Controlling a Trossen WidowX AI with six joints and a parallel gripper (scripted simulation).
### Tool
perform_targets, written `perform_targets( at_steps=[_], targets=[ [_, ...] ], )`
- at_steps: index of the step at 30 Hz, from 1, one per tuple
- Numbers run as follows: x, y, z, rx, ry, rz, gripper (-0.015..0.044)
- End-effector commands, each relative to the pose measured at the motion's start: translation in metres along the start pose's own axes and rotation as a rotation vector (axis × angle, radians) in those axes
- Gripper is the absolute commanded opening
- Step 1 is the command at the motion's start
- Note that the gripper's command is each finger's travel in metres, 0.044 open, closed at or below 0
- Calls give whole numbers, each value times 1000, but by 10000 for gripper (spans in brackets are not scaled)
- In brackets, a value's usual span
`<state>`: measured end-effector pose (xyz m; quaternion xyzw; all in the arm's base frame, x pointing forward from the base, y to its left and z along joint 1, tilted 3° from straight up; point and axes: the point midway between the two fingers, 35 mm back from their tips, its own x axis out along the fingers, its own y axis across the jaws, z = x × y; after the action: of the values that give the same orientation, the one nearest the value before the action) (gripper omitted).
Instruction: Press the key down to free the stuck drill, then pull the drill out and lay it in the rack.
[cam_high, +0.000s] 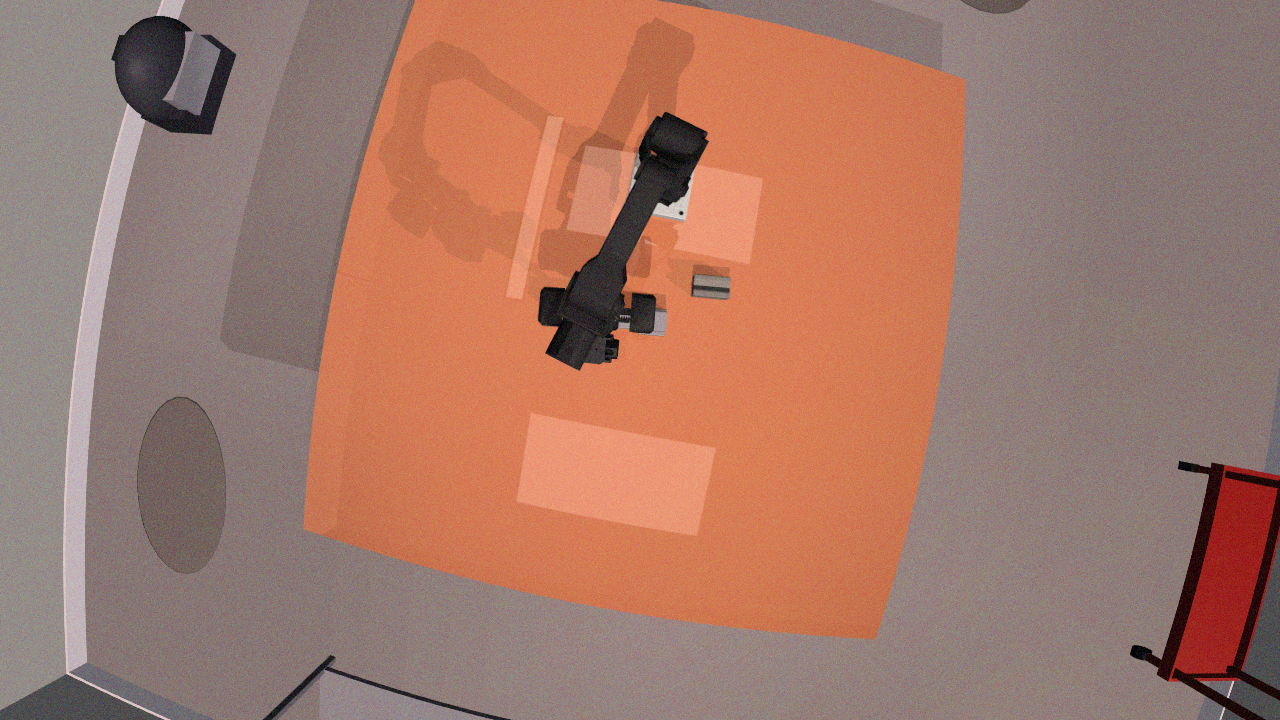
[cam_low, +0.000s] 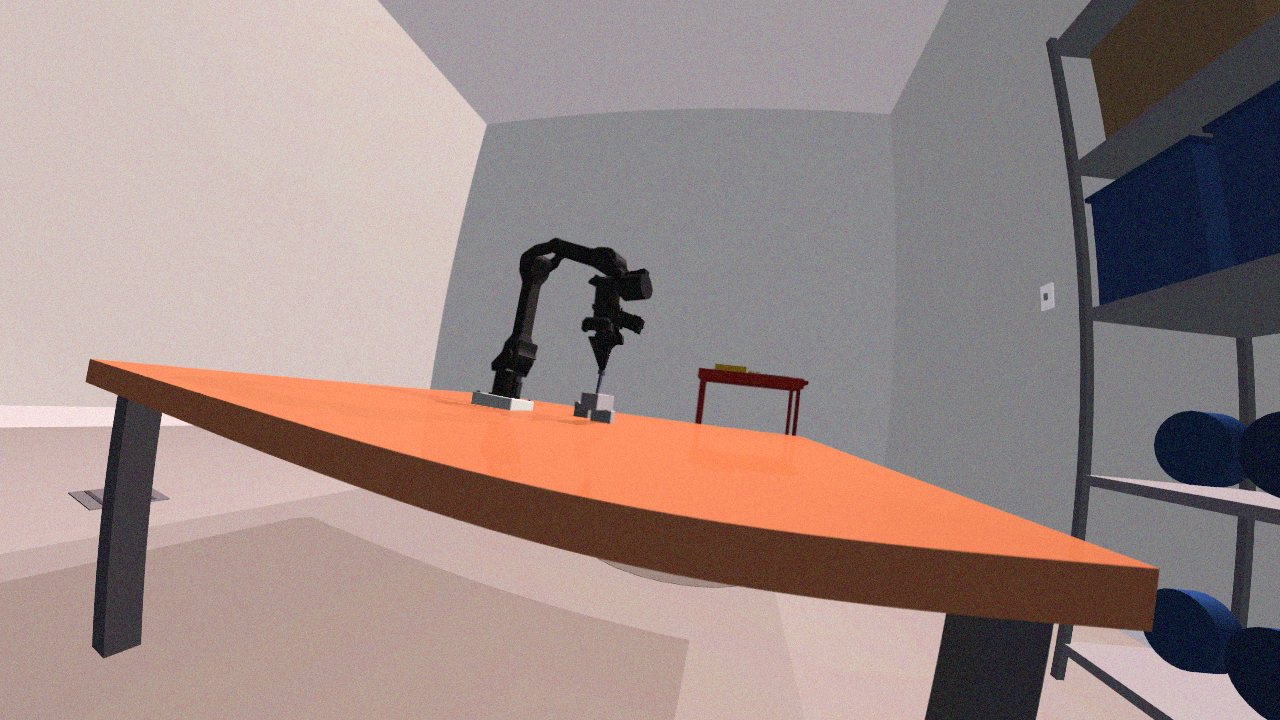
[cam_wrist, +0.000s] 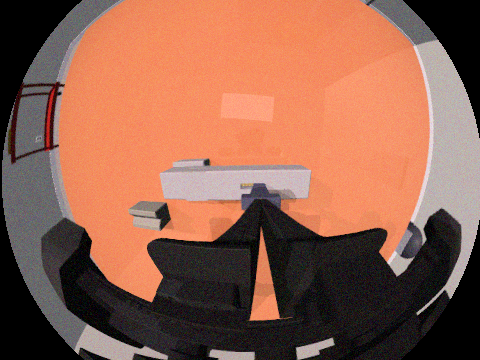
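My gripper (cam_low: 600, 367) (cam_wrist: 260, 201) points down and is shut, with nothing between its fingers. Its tips are at the top of the upright dark blue key (cam_low: 599, 383) (cam_wrist: 249, 201); I cannot tell whether they touch it. The key stands at the long light grey block (cam_low: 597, 400) (cam_wrist: 220, 185), which the arm mostly hides in the top view. A small yellow piece (cam_wrist: 246, 185) shows at the block beside the key; I cannot tell whether it belongs to the drill, which I cannot otherwise make out. The grooved grey rack (cam_high: 711, 286) (cam_wrist: 149, 209) stands apart from the block, with no drill on it.
A small light ledge (cam_wrist: 189, 163) adjoins the block's far left side in the wrist view. The arm's white base (cam_high: 673, 209) (cam_low: 503, 401) stands on the orange table (cam_high: 805, 402) (cam_low: 716, 483). A red cart (cam_high: 1230, 573) (cam_low: 753, 379) stands beyond the table.
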<state>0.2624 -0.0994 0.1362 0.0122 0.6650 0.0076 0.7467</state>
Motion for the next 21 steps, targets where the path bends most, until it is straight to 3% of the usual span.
perform_targets(
  at_steps=[1,15,21],
  targets=[
    [19,-2,-7,3,51,5,0],
    [28,-3,-8,3,51,5,0],
    [-9,-4,0,3,51,5,157]
  ],
)
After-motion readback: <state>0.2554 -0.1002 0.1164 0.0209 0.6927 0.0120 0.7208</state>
